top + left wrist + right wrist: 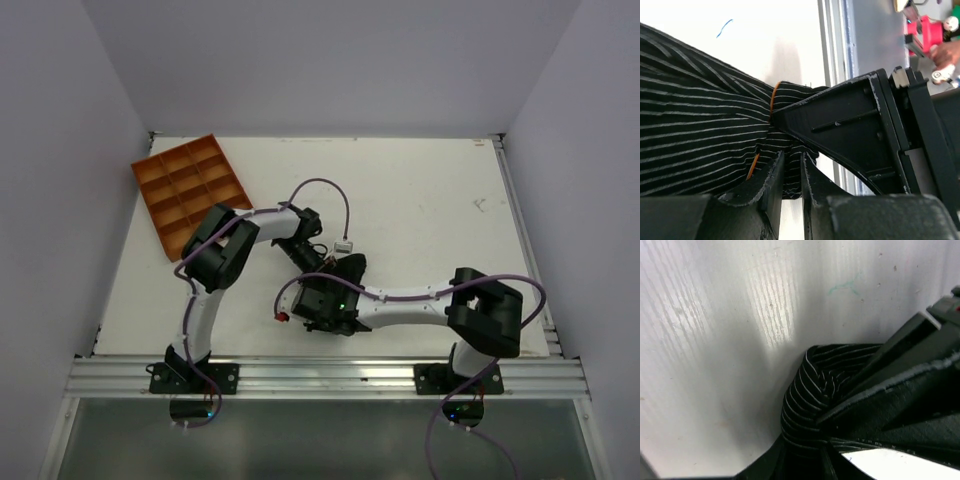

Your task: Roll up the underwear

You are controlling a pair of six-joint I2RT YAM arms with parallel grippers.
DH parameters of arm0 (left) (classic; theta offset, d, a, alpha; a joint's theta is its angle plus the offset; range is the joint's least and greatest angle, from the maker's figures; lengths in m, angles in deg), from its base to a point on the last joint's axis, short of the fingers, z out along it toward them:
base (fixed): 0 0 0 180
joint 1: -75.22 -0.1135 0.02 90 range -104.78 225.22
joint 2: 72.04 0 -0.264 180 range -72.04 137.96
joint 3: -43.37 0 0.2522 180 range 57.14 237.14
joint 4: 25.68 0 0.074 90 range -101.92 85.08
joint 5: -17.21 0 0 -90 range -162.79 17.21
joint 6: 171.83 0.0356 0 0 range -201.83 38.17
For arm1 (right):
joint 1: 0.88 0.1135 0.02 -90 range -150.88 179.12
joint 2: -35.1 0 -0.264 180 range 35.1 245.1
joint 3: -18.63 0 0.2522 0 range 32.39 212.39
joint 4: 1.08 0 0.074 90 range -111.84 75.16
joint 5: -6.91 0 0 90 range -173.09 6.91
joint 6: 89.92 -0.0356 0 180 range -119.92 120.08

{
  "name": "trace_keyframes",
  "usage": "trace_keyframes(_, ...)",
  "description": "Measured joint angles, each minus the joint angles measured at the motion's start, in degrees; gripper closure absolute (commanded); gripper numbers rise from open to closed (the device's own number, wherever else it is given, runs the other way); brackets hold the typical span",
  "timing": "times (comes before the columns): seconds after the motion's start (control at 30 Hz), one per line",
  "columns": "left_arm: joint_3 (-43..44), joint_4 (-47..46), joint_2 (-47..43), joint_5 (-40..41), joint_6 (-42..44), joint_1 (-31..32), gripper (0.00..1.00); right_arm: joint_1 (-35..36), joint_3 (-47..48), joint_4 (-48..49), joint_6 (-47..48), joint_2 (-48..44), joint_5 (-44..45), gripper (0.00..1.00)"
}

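Note:
The underwear (350, 268) is black fabric with thin pale stripes and an orange edge, bunched at the table's middle between both grippers. In the left wrist view the fabric (700, 125) fills the left side. My left gripper (791, 156) is nearly shut, with the fabric beyond the tips. In the right wrist view the underwear (810, 395) is a tight twisted roll. My right gripper (802, 452) is closed around its lower end. The left gripper's finger (900, 390) presses on the roll from the right. From above, the left gripper (322, 266) and the right gripper (338, 284) meet at the garment.
An orange compartment tray (190, 190) lies at the back left, beside the left arm's elbow. A purple cable with a small white plug (345, 245) loops just behind the grippers. The table's front edge rail (837, 60) runs close to the garment in the left wrist view.

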Motion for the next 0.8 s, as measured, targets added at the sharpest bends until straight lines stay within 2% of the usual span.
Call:
trace_keyframes(0.23, -8.2, -10.0, -8.0, 1.7, -5.5, -5.2, 0.73, -6.9, 1.6, 1.1, -3.6, -0.6, -12.2, 0.88)
trace_keyframes(0.3, -9.2, -12.3, -9.8, 3.1, -7.3, -7.2, 0.7, -8.3, 1.6, 1.2, -4.5, -0.8, -15.0, 0.88)
trace_keyframes(0.33, -9.5, -13.7, -10.6, 4.0, -8.2, -8.6, 0.66, -8.8, 1.6, 1.2, -4.8, -0.8, -15.9, 0.88)
trace_keyframes(0.47, -9.5, -17.2, -12.5, 6.5, -10.8, -12.9, 0.67, -9.6, 2.3, 0.7, -5.9, -0.5, -19.1, 0.89)
trace_keyframes(0.67, -11.0, -20.3, -15.1, 10.7, -14.3, -15.3, 0.67, -12.0, 2.4, 1.3, -8.9, -0.3, -23.9, 0.9)
trace_keyframes(0.8, -13.7, -23.6, -20.4, 17.2, -18.6, -17.3, 0.66, -13.5, 1.9, 2.9, -11.0, -0.3, -26.3, 0.9)
